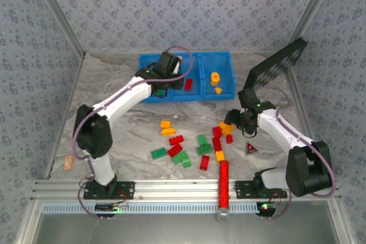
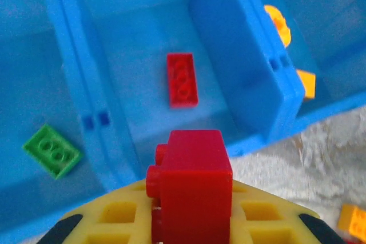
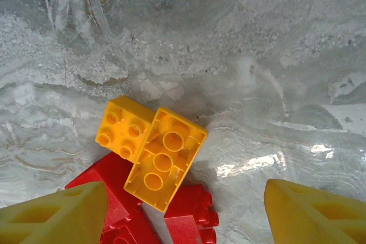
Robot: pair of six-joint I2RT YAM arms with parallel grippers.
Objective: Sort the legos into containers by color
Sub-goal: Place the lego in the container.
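- The left jaws are pinched tight on a small red plastic brick [image 2: 191, 187] — it hangs over the bright blue three-part plastic tray [image 2: 246, 72], by its middle box.
- A flat red brick [image 2: 182, 80] lies in that middle box, and a green one [image 2: 52, 151] in the left box.
- The right jaws stand wide over a yellow brick [image 3: 163, 158] — underside up, touching red bricks [image 3: 189, 212] on the grey marbled surface [image 3: 257, 55].

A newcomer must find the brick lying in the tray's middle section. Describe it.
Start at the blue tray at the far side of the table; take its middle compartment. The red brick lies alone on its floor, between compartments holding a green brick and orange pieces.
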